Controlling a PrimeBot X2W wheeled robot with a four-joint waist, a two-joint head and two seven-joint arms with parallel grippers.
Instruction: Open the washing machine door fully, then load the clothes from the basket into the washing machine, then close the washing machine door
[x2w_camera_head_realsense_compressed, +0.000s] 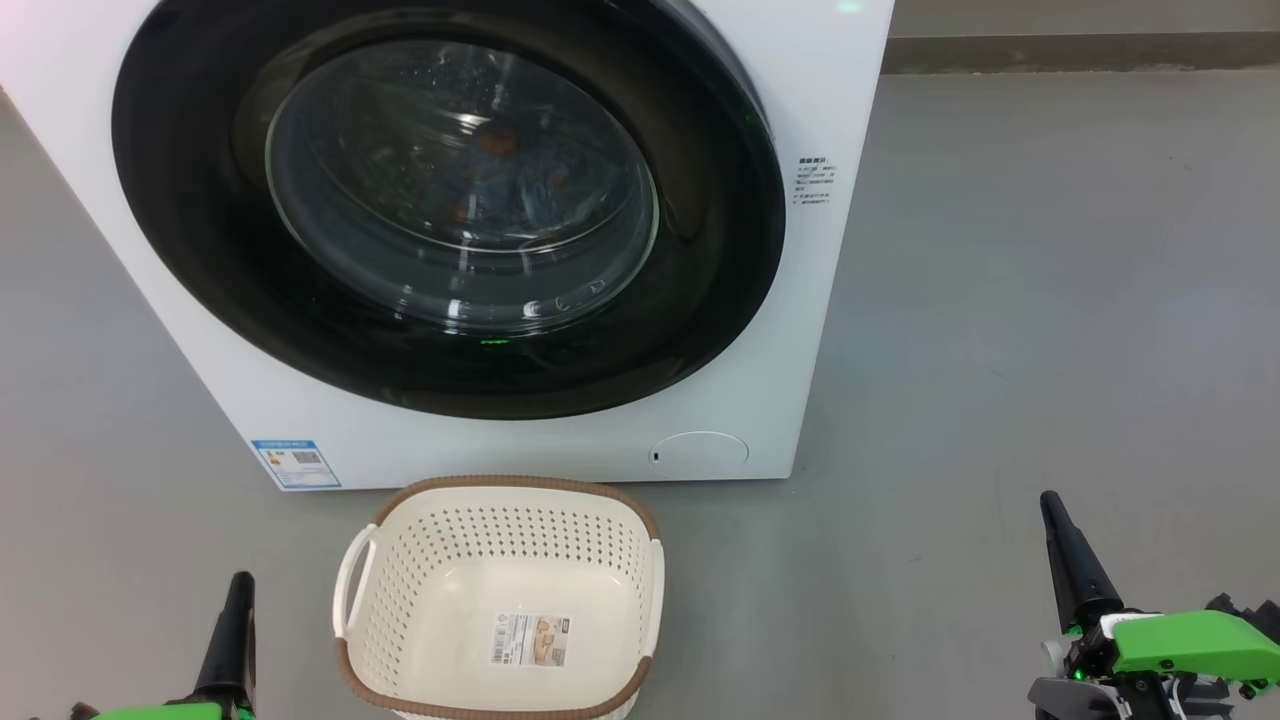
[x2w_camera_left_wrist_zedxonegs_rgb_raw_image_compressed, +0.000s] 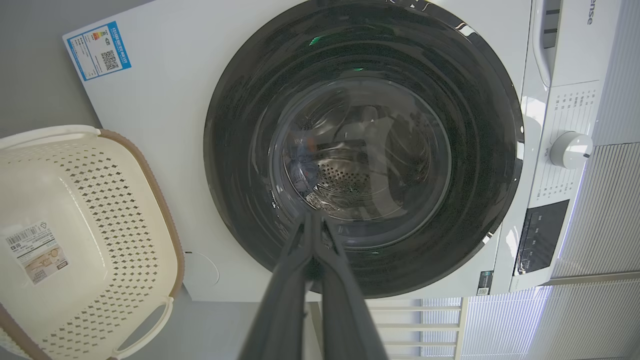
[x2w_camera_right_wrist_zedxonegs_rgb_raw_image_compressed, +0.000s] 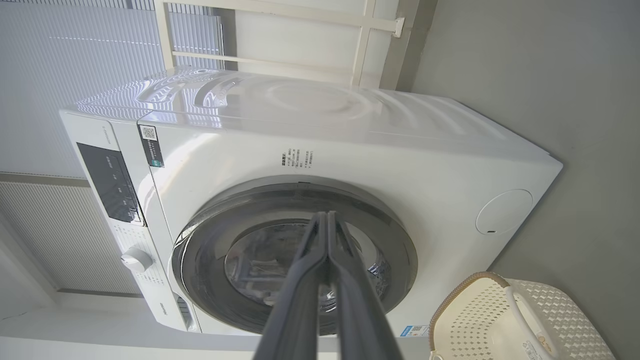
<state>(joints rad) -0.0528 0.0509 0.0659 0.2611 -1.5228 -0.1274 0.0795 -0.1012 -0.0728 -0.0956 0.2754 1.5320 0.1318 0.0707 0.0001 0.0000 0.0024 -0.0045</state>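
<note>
The washing machine (x2w_camera_head_realsense_compressed: 835, 110) stands before me with its door (x2w_camera_head_realsense_compressed: 700, 290) closed flat against the front. Through the door's glass bowl I see the clothes (x2w_camera_head_realsense_compressed: 497, 165), light blue with orange spots, lying inside the drum. The basket (x2w_camera_head_realsense_compressed: 455, 555) sits on the floor just in front of the machine, with nothing in it but its label sticker. My left gripper (x2w_camera_head_realsense_compressed: 238, 585) is low at the left of the basket, shut on nothing. My right gripper (x2w_camera_head_realsense_compressed: 1052, 505) is off to the right over bare floor, also shut. Each wrist view shows its fingers pressed together, left gripper (x2w_camera_left_wrist_zedxonegs_rgb_raw_image_compressed: 311, 216), right gripper (x2w_camera_right_wrist_zedxonegs_rgb_raw_image_compressed: 326, 216), pointing at the door.
A blue energy label (x2w_camera_head_realsense_compressed: 296, 463) and a small round flap (x2w_camera_head_realsense_compressed: 698, 452) sit low on the machine's front. Its control panel with a knob (x2w_camera_left_wrist_zedxonegs_rgb_raw_image_compressed: 570, 149) is at the top. Grey floor (x2w_camera_head_realsense_compressed: 1050, 300) stretches to the right; a wall base (x2w_camera_head_realsense_compressed: 1080, 52) runs behind.
</note>
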